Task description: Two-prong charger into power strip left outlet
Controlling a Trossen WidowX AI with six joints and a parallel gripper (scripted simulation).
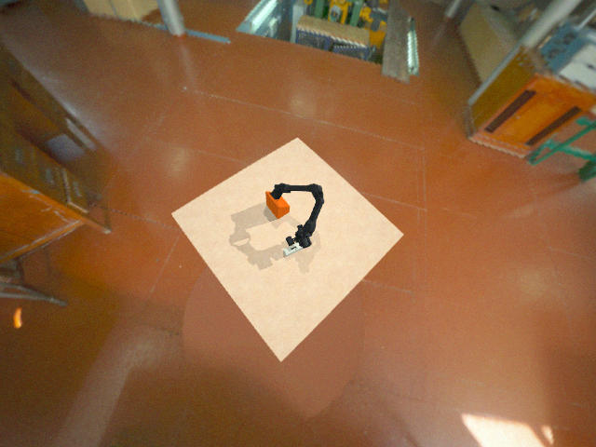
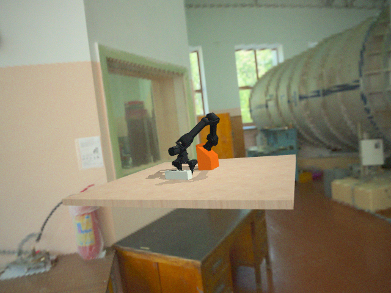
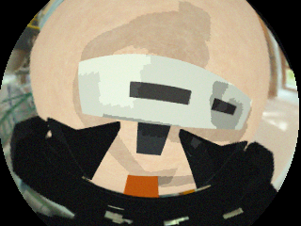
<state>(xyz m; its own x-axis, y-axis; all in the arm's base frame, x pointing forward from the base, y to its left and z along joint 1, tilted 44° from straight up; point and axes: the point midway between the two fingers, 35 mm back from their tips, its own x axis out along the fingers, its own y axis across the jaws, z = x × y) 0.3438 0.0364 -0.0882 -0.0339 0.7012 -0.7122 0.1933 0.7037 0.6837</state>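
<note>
The white power strip (image 1: 288, 252) (image 2: 178, 175) (image 3: 115, 96) lies on the table, with a long dark rectangle (image 3: 160, 92) and a shorter one (image 3: 224, 106) on its face. A dark block (image 3: 152, 139), which looks like the charger, sits between my fingers at the strip's near edge in the wrist view. My gripper (image 1: 296, 244) (image 2: 186, 170) (image 3: 150, 128) is open at the strip, with a gap between each finger and the dark block. The prongs are hidden, and I cannot tell how deep they sit or in which outlet. The top and exterior views do not show the charger clearly.
The orange base block (image 1: 277, 206) (image 2: 207, 159) (image 3: 141, 185) carries the arm and stands on the pale table (image 1: 284, 312) (image 2: 239, 189). The arm bends from it round to the strip. The table's edges show in the top and exterior views.
</note>
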